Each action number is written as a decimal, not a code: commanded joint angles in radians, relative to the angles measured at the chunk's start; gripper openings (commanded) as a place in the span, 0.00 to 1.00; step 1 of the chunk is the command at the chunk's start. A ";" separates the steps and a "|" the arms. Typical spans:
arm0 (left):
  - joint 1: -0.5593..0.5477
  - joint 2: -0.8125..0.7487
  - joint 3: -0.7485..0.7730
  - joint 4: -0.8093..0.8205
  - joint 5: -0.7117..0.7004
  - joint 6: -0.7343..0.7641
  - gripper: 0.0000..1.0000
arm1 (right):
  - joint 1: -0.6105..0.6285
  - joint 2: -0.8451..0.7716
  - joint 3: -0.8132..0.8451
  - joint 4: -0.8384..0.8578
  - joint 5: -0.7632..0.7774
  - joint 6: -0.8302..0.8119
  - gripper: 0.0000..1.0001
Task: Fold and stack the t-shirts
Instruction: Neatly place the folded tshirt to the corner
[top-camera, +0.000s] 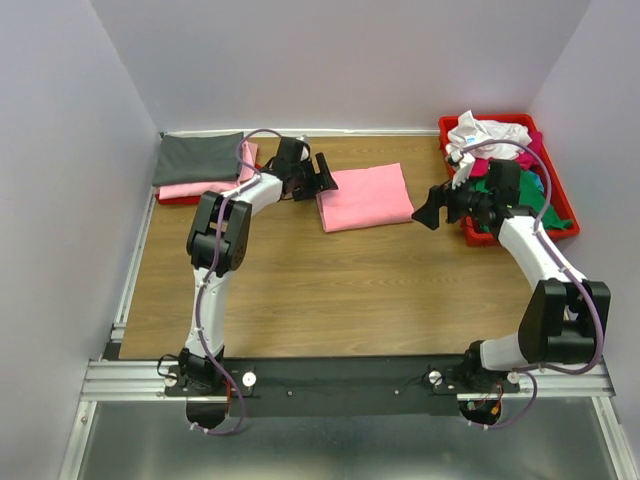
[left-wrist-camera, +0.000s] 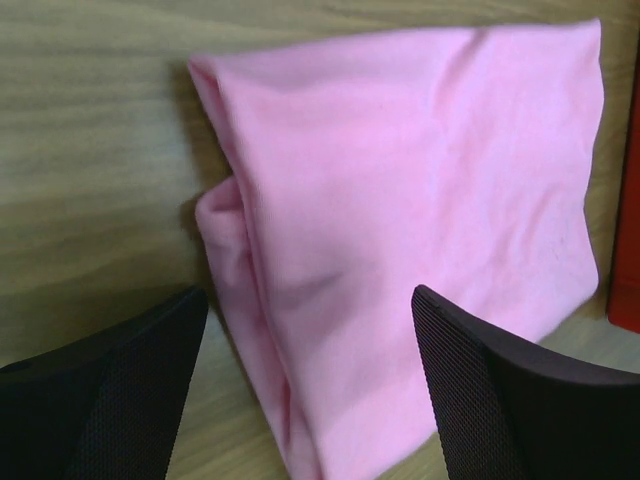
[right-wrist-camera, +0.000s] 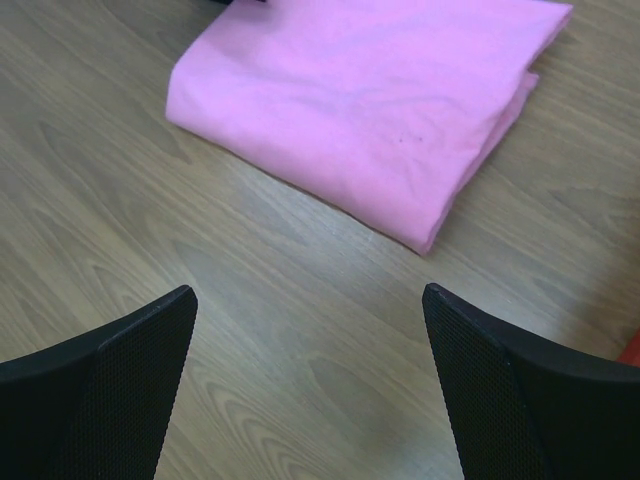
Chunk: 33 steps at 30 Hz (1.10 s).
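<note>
Left pincer (top-camera: 320, 176) and right pincer (top-camera: 428, 213) both gape empty; the left should bite every layer of the pink t-shirt (top-camera: 365, 196).

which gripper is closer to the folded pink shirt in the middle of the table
Left. The left gripper is at the edge of the pink t-shirt, cloth between its fingers; the right gripper hangs back, bare table between them.
</note>
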 joint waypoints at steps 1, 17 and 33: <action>0.001 0.116 0.087 -0.184 -0.046 -0.009 0.84 | -0.026 -0.034 -0.016 0.033 -0.078 0.010 1.00; -0.005 0.202 0.112 -0.132 0.140 0.009 0.31 | -0.121 -0.068 -0.019 0.033 -0.154 0.021 1.00; 0.081 -0.147 -0.098 0.205 0.323 0.235 0.00 | -0.160 -0.056 -0.026 0.031 -0.201 0.027 1.00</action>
